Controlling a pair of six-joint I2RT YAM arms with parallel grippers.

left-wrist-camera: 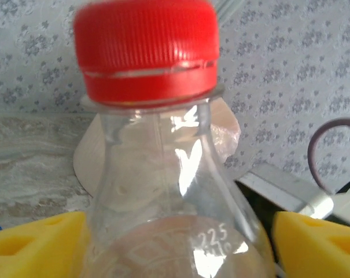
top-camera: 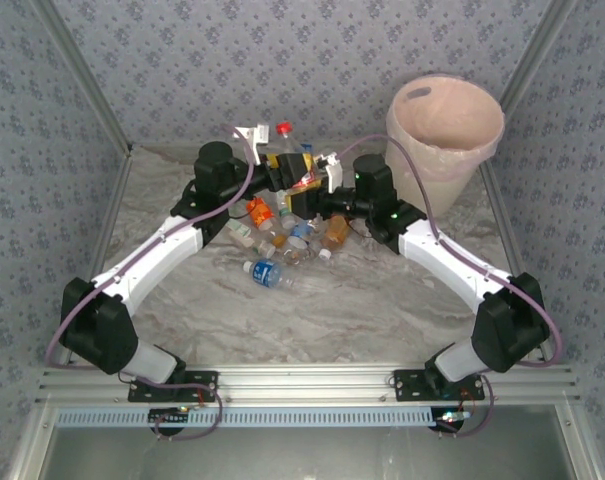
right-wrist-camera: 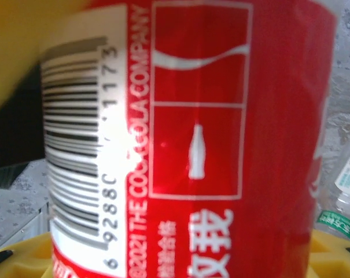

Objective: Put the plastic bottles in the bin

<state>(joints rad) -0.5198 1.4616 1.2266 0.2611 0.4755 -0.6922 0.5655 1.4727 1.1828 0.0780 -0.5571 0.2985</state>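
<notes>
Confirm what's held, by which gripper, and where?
A red-capped bottle sits between both grippers: left gripper at its clear shoulder, right gripper at the red label. Which one bears it cannot be told.

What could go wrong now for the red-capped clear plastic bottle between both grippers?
The red-capped clear plastic bottle sits between left gripper and right gripper by the pile of small bottles; a loose grip could drop it, scattering them. The cream-white bin stands near the right arm, which might knock it.

A clear red-capped bottle (top-camera: pixel 285 131) with a red label was raised above the jumbled heap of small plastic bottles (top-camera: pixel 282 245), while the pink-lined cream bin (top-camera: pixel 452 165) stood upright well to their right.
</notes>
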